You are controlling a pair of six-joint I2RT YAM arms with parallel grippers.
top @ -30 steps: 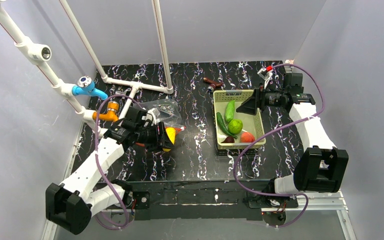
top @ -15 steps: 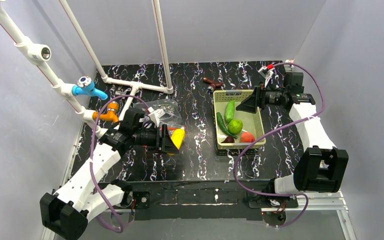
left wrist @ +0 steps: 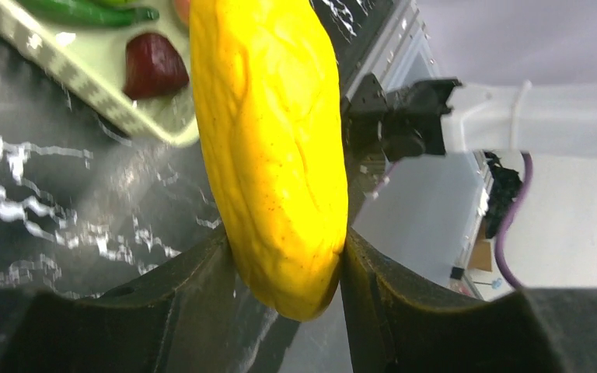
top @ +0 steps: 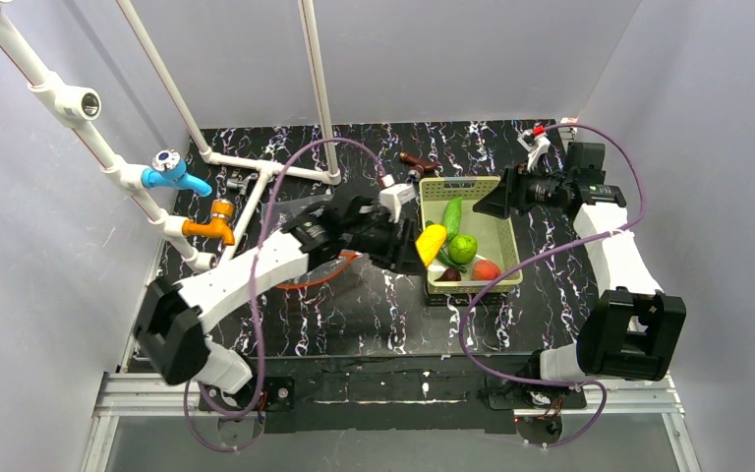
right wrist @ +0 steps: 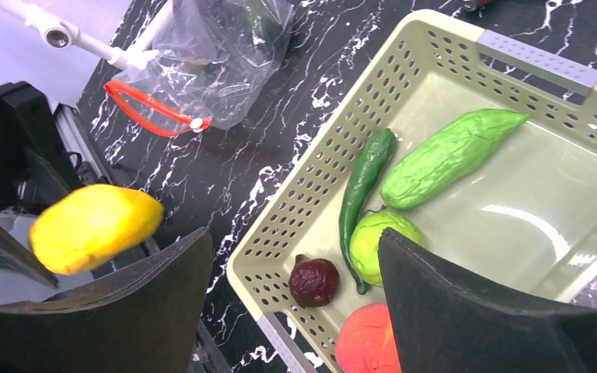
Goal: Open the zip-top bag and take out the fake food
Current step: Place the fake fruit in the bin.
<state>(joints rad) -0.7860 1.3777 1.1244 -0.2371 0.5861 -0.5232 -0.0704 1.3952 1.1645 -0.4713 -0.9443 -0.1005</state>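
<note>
the left gripper (left wrist: 284, 256) pinches the yellow piece (left wrist: 268, 140) — fat, bumpy, bright yellow — in the air by the basket's (right wrist: 466, 54) left rim. the zip-top bag (right wrist: 218, 62) lies on the black table (top: 374, 305), clear and crinkly, with its red strip in a loop. the right gripper (top: 489, 204) is spread wide and holds nothing.

Bag (right wrist: 225, 54) left of basket (top: 459, 183) (food (top: 463, 248) inside).

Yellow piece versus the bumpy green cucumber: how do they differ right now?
The yellow piece is yellow and stubby; the cucumber is green, slimmer and tapered. The yellow piece is clamped in the left gripper, aloft beside the basket; the cucumber lies loose inside it. Both have wrinkled skins.
</note>
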